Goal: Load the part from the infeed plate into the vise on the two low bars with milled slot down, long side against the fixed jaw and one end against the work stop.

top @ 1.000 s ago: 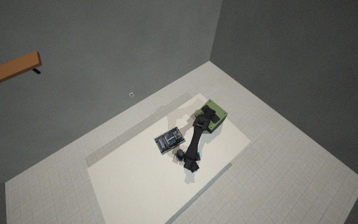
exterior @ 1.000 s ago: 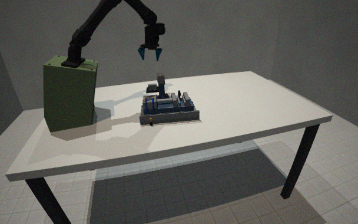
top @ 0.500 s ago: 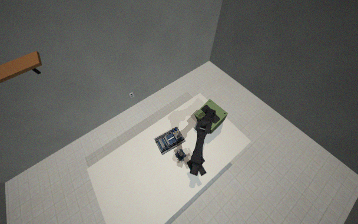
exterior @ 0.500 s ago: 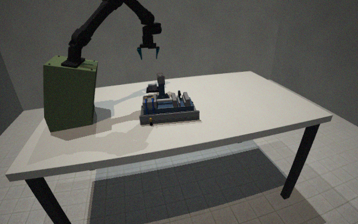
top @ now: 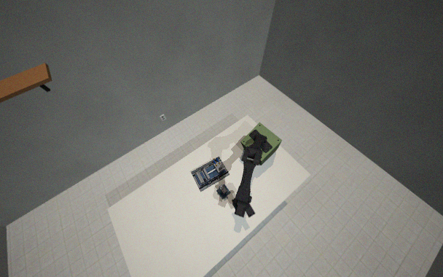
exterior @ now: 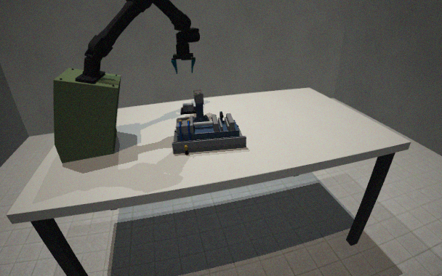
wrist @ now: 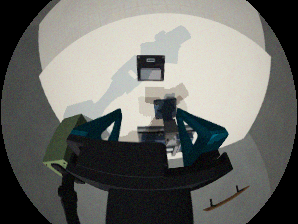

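The part (wrist: 150, 74) (exterior: 187, 105) is a light grey block on the dark infeed plate (wrist: 139, 68) (exterior: 187, 112). In the top view the arm hides it. My gripper (exterior: 185, 72) (wrist: 149, 112) is open and empty, pointing down high above the table. The V-block (exterior: 198, 97) (top: 223, 190) stands on a blue post between infeed plate and vise. The vise (exterior: 209, 142) (top: 209, 173) is open. Its rod-side jaw (exterior: 215, 123), work stop (exterior: 221, 115) and fixed jaw (exterior: 230, 122) show, with nothing visible between the jaws. The part's slot is not discernible.
The green base box (exterior: 85, 120) (top: 273, 141) carries the arm at one end of the white table (exterior: 296, 123). The air cylinder block (exterior: 185, 128) with blue hoses rises at the vise's base-box end. The V-block's post stands taller than the vise.
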Robot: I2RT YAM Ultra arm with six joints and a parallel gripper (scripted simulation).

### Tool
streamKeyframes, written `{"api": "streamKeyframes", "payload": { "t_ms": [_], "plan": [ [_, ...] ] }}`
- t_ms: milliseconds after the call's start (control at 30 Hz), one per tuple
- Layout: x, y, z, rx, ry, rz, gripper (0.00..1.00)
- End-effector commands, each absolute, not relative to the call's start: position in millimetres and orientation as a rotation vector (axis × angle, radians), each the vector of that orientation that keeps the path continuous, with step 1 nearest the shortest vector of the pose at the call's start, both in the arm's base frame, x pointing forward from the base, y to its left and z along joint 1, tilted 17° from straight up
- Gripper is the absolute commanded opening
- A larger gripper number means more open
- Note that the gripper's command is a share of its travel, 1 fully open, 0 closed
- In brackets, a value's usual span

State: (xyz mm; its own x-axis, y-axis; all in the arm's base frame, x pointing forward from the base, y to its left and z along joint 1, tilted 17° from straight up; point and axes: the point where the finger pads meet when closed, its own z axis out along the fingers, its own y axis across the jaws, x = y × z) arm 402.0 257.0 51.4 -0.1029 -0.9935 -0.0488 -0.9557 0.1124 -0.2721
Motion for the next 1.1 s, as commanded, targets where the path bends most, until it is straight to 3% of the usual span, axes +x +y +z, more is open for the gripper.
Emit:
{"api": "streamKeyframes", "payload": {
  "t_ms": [0,1067],
  "plan": [
    [408.5,269.6,78.4,-1.904,2.104,-0.243,0.81],
    [411.4,270.9,78.4,-1.894,2.097,-0.244,0.81]
  ]
}}
